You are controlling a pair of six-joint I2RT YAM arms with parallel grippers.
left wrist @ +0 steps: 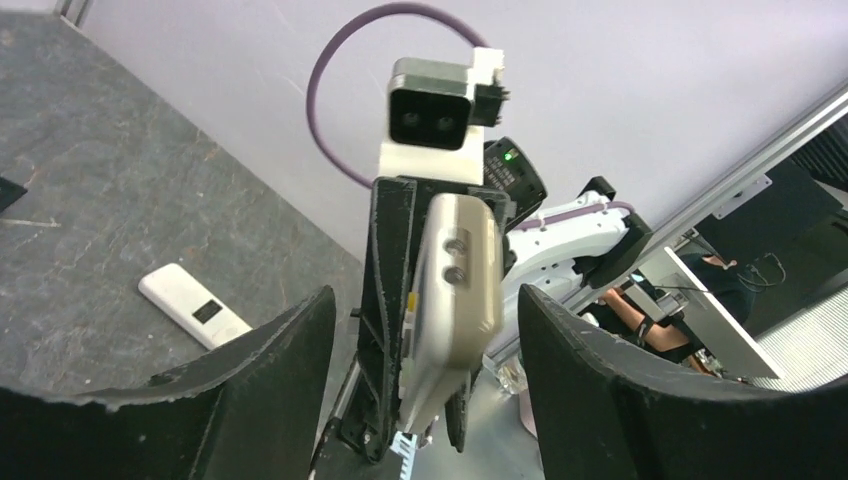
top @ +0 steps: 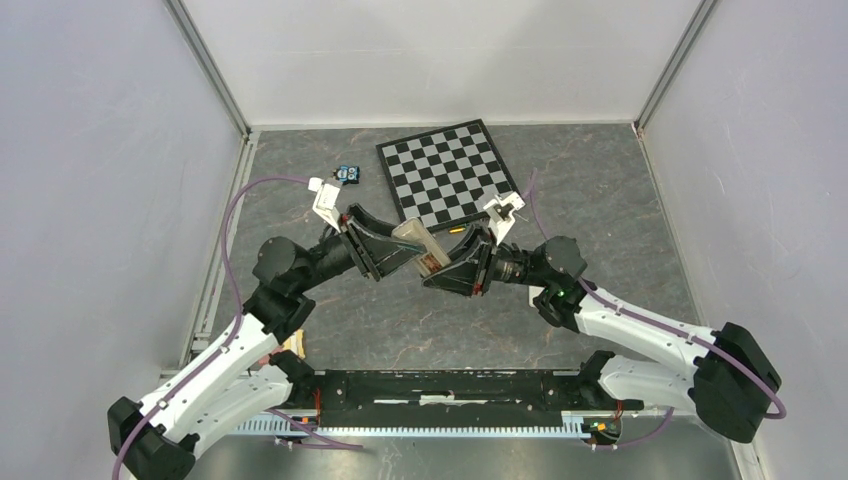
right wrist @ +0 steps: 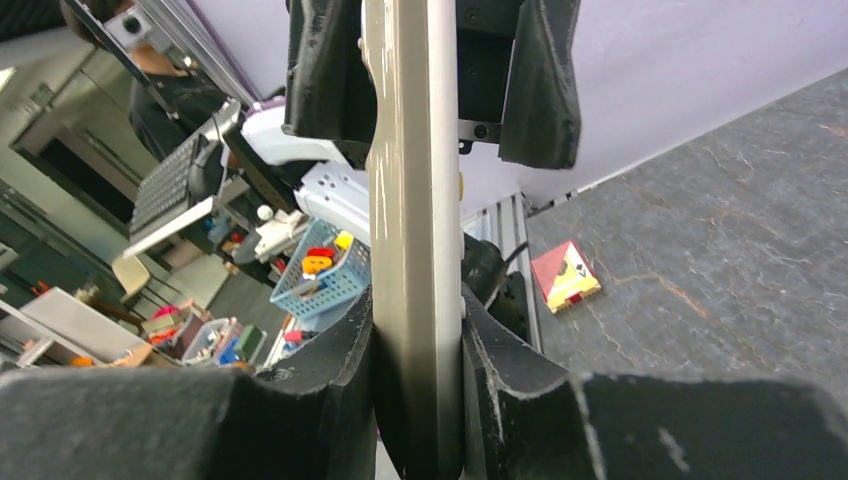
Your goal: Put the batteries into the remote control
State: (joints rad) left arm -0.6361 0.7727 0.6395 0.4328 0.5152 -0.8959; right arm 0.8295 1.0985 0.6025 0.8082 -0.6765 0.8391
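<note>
Above mid-table, the right gripper [right wrist: 415, 350] clamps the remote [right wrist: 410, 200] across its thin body while the left gripper [left wrist: 425, 300] stands open around its other end; light, rigid, likely slick plastic, best pinched on its flat faces.

1. Remote control [right wrist: 415, 250]: you see a tan-beige edge.
2. Fingers [right wrist: 300, 410]: matte black.
3. Counter [top: 600, 180]: dark grey, with pale stone-like veining.
4. Board [top: 450, 180]: black and pale grey checks.
5. Cable [left wrist: 316, 95]: purple.
6. Slab [left wrist: 195, 305]: white, with a dark slot.
</note>
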